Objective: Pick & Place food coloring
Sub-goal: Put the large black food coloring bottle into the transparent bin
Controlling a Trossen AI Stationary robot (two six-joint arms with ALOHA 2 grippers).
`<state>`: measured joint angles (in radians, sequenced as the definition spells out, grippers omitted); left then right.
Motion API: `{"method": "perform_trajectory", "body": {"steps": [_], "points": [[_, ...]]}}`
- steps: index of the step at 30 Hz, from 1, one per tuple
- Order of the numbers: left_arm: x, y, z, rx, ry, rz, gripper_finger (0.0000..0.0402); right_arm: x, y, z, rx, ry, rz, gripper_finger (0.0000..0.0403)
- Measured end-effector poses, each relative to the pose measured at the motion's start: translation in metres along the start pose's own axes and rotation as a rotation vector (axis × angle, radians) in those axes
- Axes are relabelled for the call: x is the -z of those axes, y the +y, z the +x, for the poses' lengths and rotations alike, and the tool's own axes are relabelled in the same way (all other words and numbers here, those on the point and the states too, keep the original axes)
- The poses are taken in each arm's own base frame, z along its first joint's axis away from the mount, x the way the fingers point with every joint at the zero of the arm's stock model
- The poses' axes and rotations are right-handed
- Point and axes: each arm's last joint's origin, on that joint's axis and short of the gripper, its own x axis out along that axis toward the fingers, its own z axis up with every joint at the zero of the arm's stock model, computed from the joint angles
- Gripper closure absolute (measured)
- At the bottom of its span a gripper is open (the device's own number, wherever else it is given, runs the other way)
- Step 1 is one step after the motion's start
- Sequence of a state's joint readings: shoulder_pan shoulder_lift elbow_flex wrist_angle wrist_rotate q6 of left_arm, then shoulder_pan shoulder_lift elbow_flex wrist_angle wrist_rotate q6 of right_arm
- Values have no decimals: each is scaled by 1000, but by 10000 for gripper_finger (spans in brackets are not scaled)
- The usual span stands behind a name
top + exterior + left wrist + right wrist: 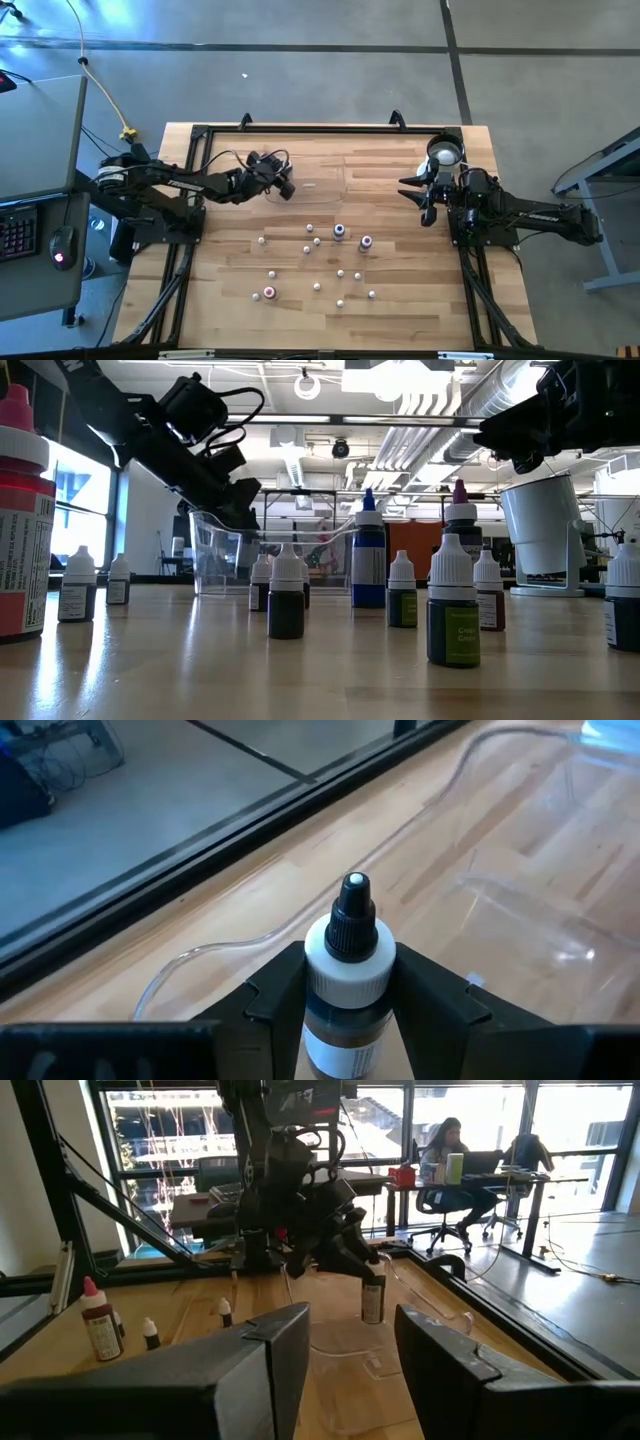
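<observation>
A: Where's the food coloring bottle (349, 982)?
B: Upright between the 2 fingers of the left claw (350, 995), grasped, over the clear tray (520, 910) on the table (400, 300).
A: The right claw (425, 196)?
B: Released, empty, near the white lamp (444, 153).

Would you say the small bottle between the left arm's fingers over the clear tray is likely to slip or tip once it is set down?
The bottle is tall, narrow and round, so it probably tips easily and rolls if it falls. Its smooth white collar sits between the left gripper fingers, so it may slip. The clear tray looks thin and light, likely to slide if nudged.
</observation>
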<state>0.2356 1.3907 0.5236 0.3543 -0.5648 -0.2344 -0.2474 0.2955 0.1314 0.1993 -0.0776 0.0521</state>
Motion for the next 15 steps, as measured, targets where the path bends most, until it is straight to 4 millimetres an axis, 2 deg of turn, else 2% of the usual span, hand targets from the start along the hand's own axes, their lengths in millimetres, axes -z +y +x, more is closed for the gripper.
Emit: {"method": "perform_trajectory", "body": {"steps": [15], "points": [[-21,-7,1,29,35,45,268,0,0,0,0,0,0,261]]}}
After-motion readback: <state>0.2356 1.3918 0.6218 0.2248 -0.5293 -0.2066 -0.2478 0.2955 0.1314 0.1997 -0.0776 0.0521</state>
